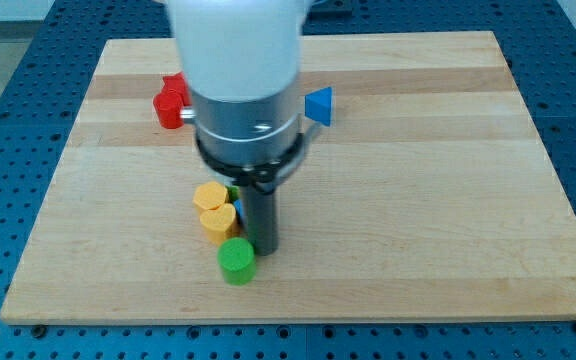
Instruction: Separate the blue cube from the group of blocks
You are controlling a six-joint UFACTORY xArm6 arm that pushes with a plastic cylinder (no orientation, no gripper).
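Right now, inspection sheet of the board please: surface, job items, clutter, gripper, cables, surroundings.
Surface: wooden board, flat, pale.
Job's things: blue cube mostly hidden behind the rod, only a sliver showing, wedged in the group with two yellow blocks, a green cylinder and a green sliver behind.
Clutter: red blocks near the view's top left; blue triangular block right of the arm.
Grippers: none; my tip sits just right of the yellow blocks, beside the green cylinder.
Cables: nothing seen.
Surroundings: blue perforated table.
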